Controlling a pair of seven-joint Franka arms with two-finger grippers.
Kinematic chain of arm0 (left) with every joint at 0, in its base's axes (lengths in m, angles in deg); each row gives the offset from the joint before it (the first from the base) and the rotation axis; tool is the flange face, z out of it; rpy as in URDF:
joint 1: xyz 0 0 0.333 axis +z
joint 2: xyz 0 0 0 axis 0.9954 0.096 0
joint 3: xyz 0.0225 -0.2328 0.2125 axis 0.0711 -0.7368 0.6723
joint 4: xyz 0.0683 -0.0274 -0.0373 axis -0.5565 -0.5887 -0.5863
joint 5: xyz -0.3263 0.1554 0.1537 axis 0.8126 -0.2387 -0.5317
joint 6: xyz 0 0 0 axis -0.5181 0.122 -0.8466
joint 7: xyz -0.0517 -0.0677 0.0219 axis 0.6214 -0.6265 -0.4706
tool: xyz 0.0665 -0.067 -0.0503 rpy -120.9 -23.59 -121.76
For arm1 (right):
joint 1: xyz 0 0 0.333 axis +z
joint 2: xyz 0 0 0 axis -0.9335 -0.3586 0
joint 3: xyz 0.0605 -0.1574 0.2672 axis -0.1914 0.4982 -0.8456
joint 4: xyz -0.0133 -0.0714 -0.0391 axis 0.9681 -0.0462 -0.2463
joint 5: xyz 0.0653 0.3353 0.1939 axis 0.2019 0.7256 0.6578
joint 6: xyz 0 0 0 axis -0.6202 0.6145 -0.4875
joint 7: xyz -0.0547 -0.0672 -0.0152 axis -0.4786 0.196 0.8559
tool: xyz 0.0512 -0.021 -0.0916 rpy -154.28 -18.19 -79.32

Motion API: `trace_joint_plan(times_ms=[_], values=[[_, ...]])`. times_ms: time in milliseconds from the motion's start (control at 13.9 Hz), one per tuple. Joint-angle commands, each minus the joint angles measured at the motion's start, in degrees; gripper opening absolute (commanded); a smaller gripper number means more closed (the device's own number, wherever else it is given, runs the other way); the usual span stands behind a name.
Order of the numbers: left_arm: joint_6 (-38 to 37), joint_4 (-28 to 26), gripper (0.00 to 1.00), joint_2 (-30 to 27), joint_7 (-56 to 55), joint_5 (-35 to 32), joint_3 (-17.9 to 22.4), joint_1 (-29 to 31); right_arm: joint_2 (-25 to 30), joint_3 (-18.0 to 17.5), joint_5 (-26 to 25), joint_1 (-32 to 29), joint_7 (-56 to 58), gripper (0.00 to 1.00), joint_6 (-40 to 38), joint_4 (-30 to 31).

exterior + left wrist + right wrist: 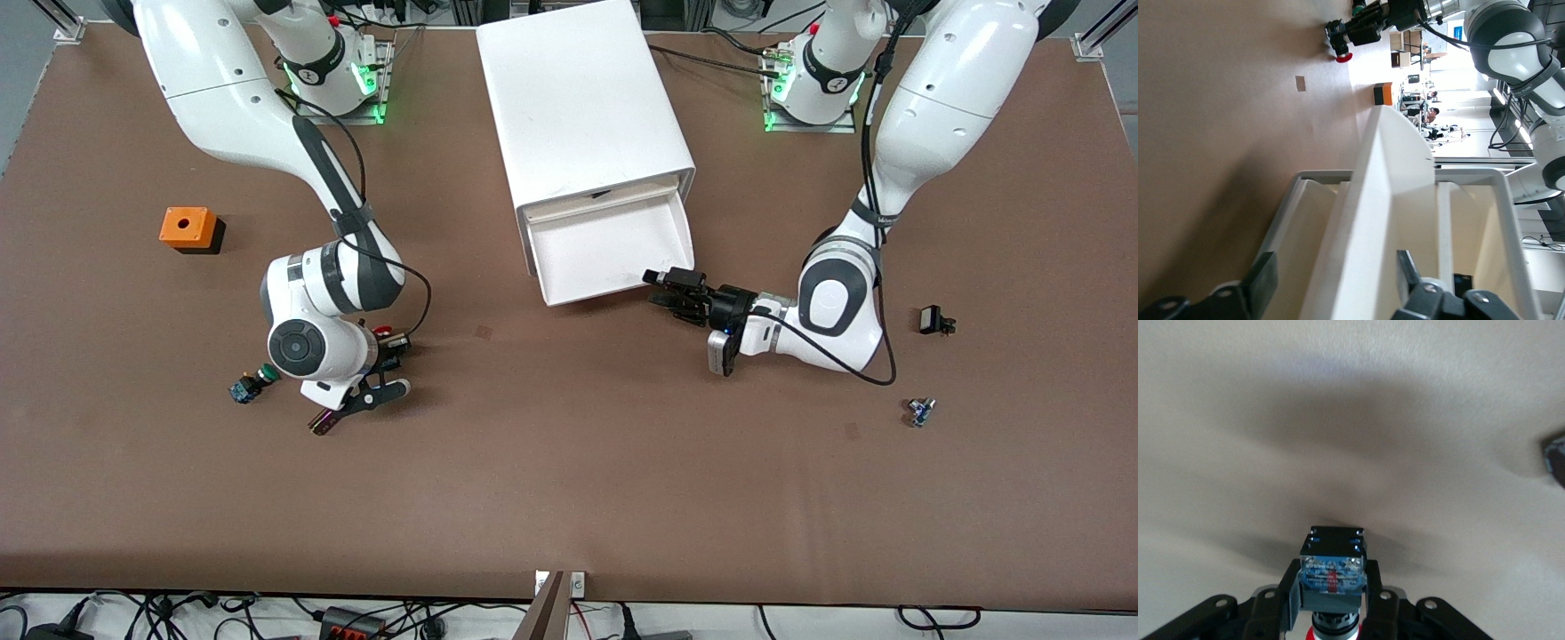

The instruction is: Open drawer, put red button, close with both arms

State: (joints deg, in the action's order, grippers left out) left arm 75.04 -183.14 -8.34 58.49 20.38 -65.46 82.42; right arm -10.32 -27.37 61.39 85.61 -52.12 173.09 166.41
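Drawer (613,253) stands pulled out of the cabinet (582,98); the left gripper (662,289) sits at its front corner, the right gripper (387,342) low over the table beside a green button (258,380). Left wrist view: fingers (1265,283) spread astride the drawer's front wall. Right wrist view: fingers pinch the red button (1333,570) by its body; so narrow a grip could let it twist loose on the carry.

No lettering is legible; the label on the red button (1332,570) is too blurred to read.
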Motion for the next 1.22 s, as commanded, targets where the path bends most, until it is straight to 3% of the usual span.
trace_joint_plan(times_ms=[0,215,430,646,789,933,1148], values=[[-2.87,-0.64,1.00,-6.08,-9.88,-6.44,0.17,1.46,0.56,0.16,-0.21,0.52,0.06,0.00,-0.95,-4.46],[-5.68,1.54,1.00,-10.66,-26.21,-18.56,0.25,3.74,2.41,-0.02,-0.29,1.04,0.06,0.00,-3.58,-10.17],[-12.53,10.05,1.00,-10.93,-35.73,-32.69,0.52,4.01,2.85,-0.11,-0.12,4.20,-0.03,0.00,-9.03,-18.78],[-18.59,17.80,1.00,-10.93,-37.95,-50.01,0.43,3.75,3.03,-0.11,-0.03,9.12,-0.38,0.00,-11.14,-22.31],[-18.79,19.39,1.00,-10.93,-37.95,-58.10,0.52,3.92,3.03,-0.19,-0.03,12.98,-4.75,0.00,-11.15,-24.33],[-18.09,20.97,1.00,-10.76,-37.86,-70.39,0.34,3.57,2.68,-0.28,0.06,17.63,-12.91,0.00,-10.63,-26.53],[-16.85,26.94,1.00,-5.85,-37.25,-73.71,1.39,5.23,2.15,-0.28,0.14,22.21,-20.49,0.00,-9.40,-27.06]])
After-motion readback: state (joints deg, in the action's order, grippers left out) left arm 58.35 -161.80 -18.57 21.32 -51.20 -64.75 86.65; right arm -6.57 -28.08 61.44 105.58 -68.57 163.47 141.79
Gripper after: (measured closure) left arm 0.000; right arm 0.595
